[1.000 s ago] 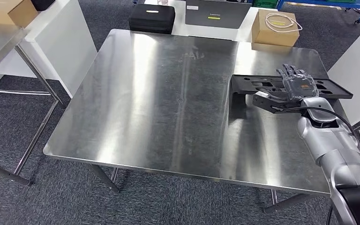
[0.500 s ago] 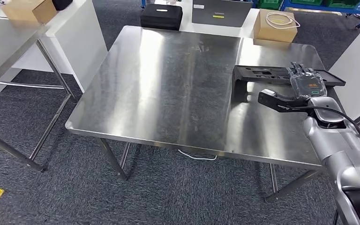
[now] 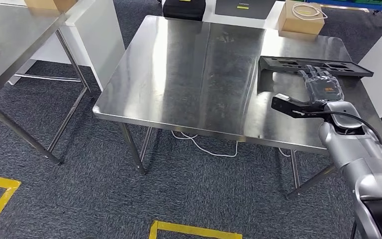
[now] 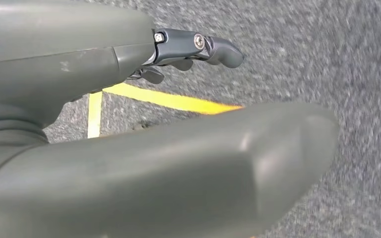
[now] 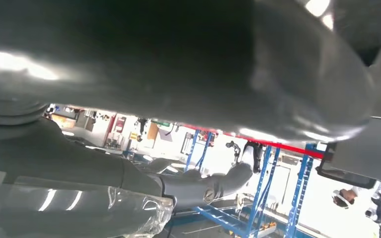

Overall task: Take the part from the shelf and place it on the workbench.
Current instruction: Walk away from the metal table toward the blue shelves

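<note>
The long, flat black moulded plastic part [image 3: 316, 65] lies on the shiny steel bench [image 3: 204, 74] at two o'clock. Right hand [image 3: 322, 85], fingers spread, empty, just beside it. Left hand [image 4: 193, 47]: empty. Probably light, stiff; grip mid-length

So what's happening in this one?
The humanoid's right hand reaches over the steel workbench, at the long black part lying near the bench's far right edge. It does not grip the part. The left hand hangs over grey carpet with yellow floor tape, holding nothing.
</note>
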`<state>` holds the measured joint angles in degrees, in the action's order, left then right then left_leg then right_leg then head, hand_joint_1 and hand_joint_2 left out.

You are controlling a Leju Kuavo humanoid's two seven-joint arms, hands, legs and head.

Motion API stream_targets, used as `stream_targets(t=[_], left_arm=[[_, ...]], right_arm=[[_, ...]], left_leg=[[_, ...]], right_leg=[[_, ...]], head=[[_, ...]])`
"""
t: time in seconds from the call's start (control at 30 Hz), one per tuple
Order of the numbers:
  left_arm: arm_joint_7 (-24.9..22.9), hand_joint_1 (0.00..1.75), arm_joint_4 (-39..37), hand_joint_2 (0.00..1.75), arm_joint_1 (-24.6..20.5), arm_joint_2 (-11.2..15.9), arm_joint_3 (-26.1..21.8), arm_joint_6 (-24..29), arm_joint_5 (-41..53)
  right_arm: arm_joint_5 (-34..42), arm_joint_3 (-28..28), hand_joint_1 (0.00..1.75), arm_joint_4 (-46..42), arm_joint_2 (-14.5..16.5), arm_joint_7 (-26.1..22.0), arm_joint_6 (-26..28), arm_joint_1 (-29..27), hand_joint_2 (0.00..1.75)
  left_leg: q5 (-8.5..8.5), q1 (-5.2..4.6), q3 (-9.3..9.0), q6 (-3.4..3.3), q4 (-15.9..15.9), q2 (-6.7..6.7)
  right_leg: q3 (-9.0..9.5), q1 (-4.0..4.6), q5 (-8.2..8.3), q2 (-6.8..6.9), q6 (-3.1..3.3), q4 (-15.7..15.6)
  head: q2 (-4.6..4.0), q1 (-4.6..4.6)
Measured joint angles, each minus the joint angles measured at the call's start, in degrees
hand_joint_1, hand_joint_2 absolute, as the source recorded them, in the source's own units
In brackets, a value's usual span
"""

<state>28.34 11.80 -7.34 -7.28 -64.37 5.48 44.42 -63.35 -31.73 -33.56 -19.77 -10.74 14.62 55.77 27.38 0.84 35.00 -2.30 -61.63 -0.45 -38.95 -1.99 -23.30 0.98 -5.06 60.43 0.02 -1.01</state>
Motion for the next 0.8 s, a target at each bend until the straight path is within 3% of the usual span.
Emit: stream_targets(t=[0.07,0.1,0.13,0.17,0.2,0.23,0.27,0.33,0.37,0.4,0.47,0.5,0.53,0.6,0.63,0.67,0.73,0.77,0.8], left_arm=[[-0.01,0.0,0.01,0.0,0.01,0.04,0.0,0.02,0.03],[-0.03,0.0,0.01,0.0,0.01,0.06,0.0,0.03,0.07],[-0.06,0.0,0.01,0.0,0.02,0.05,0.0,0.03,0.12],[-0.11,0.0,0.01,0.0,0.02,0.04,0.0,0.03,0.21],[-0.17,0.0,0.01,0.0,0.01,0.02,0.0,0.03,0.32],[-0.24,0.0,0.0,0.0,0.0,-0.02,0.0,0.03,0.42],[-0.3,0.0,0.0,0.0,-0.02,-0.09,0.0,0.03,0.52],[-0.38,0.0,0.0,0.0,-0.1,-0.28,0.01,0.03,0.59],[-0.4,0.0,0.0,0.0,-0.13,-0.37,0.01,0.03,0.61],[-0.43,0.0,0.0,0.0,-0.16,-0.44,0.02,0.03,0.61],[-0.45,0.0,0.0,0.0,-0.1,-0.47,0.02,0.08,0.61],[-0.46,0.0,0.0,0.0,-0.07,-0.48,0.02,0.13,0.61],[-0.48,0.0,0.0,0.0,-0.01,-0.49,0.02,0.22,0.63],[-0.56,0.0,0.0,0.0,-0.04,-0.54,0.03,0.36,0.74],[-0.62,0.0,0.0,0.0,-0.09,-0.56,0.04,0.4,0.81],[-0.67,0.0,0.0,0.0,-0.16,-0.56,0.08,0.43,0.88],[-0.79,0.0,0.0,0.0,-0.3,-0.56,0.18,0.49,0.94],[-0.83,0.0,0.0,0.0,-0.38,-0.56,0.23,0.51,0.96],[-0.87,0.0,0.0,0.0,-0.51,-0.57,0.27,0.51,0.96]], right_arm=[[-0.07,0.04,0.0,0.01,-0.25,0.2,-0.26,-0.22,0.0],[-0.11,0.08,0.0,0.01,-0.4,0.32,-0.36,-0.27,0.0],[-0.13,0.12,0.0,0.01,-0.56,0.43,-0.4,-0.33,0.0],[-0.14,0.16,0.0,0.01,-0.71,0.48,-0.41,-0.43,0.0],[-0.13,0.23,0.0,0.01,-0.86,0.5,-0.41,-0.55,0.0],[-0.11,0.34,0.0,0.01,-1.02,0.51,-0.41,-0.65,0.0],[-0.09,0.48,0.0,-0.01,-1.18,0.5,-0.41,-0.64,0.0],[-0.06,0.9,0.0,-0.34,-1.48,0.45,-0.41,-0.36,0.0],[-0.09,1.09,0.0,-0.54,-1.59,0.42,-0.42,-0.12,0.0],[-0.19,1.26,0.0,-0.71,-1.67,0.38,-0.44,0.09,0.0],[-0.52,1.36,0.0,-0.7,-1.66,0.37,-0.51,0.38,0.0],[-0.73,1.37,0.0,-0.66,-1.56,0.38,-0.53,0.45,0.0],[-0.89,1.37,0.0,-0.62,-1.43,0.39,-0.51,0.47,0.0],[-1.15,1.37,0.0,-0.52,-1.18,0.42,-0.43,0.48,0.0],[-1.27,1.37,0.0,-0.41,-1.14,0.44,-0.37,0.45,0.0],[-1.4,1.37,0.0,-0.26,-1.1,0.47,-0.31,0.41,0.0],[-1.67,1.37,0.0,0.09,-1.07,0.5,-0.19,0.25,0.0],[-1.77,1.38,0.0,0.25,-1.07,0.52,-0.13,0.23,0.0],[-1.83,1.43,0.0,0.36,-1.1,0.54,-0.06,0.25,0.0]], left_leg=[[-1.76,-0.14,1.82,-1.37,0.23,0.2],[-2.66,-0.29,2.98,-1.72,0.24,0.22],[-3.55,-0.45,4.09,-1.88,0.23,0.23],[-4.45,-0.61,5.2,-1.96,0.21,0.24],[-5.43,-0.76,6.39,-1.99,0.2,0.25],[-6.42,-0.9,7.53,-1.97,0.19,0.25],[-7.39,-0.98,8.52,-1.91,0.17,0.26],[-9.15,-1.18,9.72,-1.58,0.22,0.25],[-10.03,-1.22,9.79,-1.34,0.52,0.29],[-10.98,-1.23,9.68,-0.99,1.11,0.33],[-12.63,-1.15,9.59,-0.23,2.75,0.3],[-11.77,-1.09,9.95,0.14,2.78,0.22],[-9.39,-1.02,10.54,0.47,1.59,0.12],[-2.01,-0.64,11.96,1.17,-4.98,0.07],[0.55,-0.42,12.44,1.56,-9.28,0.11],[1.42,-0.17,12.53,1.94,-13.1,0.16],[-0.68,0.37,10.45,2.5,-16.15,0.27],[-1.74,0.66,7.83,2.69,-14.6,0.3],[-1.43,0.83,4.02,2.81,-11.1,0.3]], right_leg=[[-1.99,-0.16,-5.1,-0.17,0.74,5.07],[-2.98,-0.01,-7.89,-0.28,1.01,8.89],[-3.51,0.14,-9.6,-0.41,0.95,12.51],[-3.35,0.35,-10.04,-0.54,0.62,15.16],[-2.32,0.63,-9.31,-0.68,0.16,16.37],[-0.27,0.95,-8.04,-0.76,-0.15,15.68],[2.77,1.31,-7.2,-0.82,-0.04,13.26],[10.08,2.27,-9.0,-0.81,1.53,4.5],[12.36,2.66,-10.29,-0.82,2.36,0.93],[13.45,3.01,-11.09,-0.81,3.08,-1.45],[12.5,2.67,-9.55,-0.79,3.94,-2.33],[11.85,2.24,-8.4,-0.75,4.51,-2.54],[10.97,1.74,-7.08,-0.7,4.99,-2.78],[8.76,1.32,-4.64,-0.64,5.53,-2.89],[7.5,1.31,-3.55,-0.62,5.51,-2.83],[6.22,1.28,-2.53,-0.59,5.36,-2.76],[3.76,1.18,-0.69,-0.53,4.86,-2.58],[2.66,1.1,0.15,-0.51,4.53,-2.42],[1.67,1.09,0.86,-0.51,4.15,-2.2]], head=[[0.0,0.27],[0.0,0.45],[0.0,0.47],[0.0,0.47],[0.0,0.49],[0.0,0.48],[0.0,0.46],[0.0,0.38],[0.0,0.28],[0.0,0.23],[0.0,0.21],[0.0,0.24],[0.0,0.2],[0.0,0.19],[0.0,0.16],[0.0,0.2],[0.0,0.17],[0.0,0.17],[0.0,0.14]])
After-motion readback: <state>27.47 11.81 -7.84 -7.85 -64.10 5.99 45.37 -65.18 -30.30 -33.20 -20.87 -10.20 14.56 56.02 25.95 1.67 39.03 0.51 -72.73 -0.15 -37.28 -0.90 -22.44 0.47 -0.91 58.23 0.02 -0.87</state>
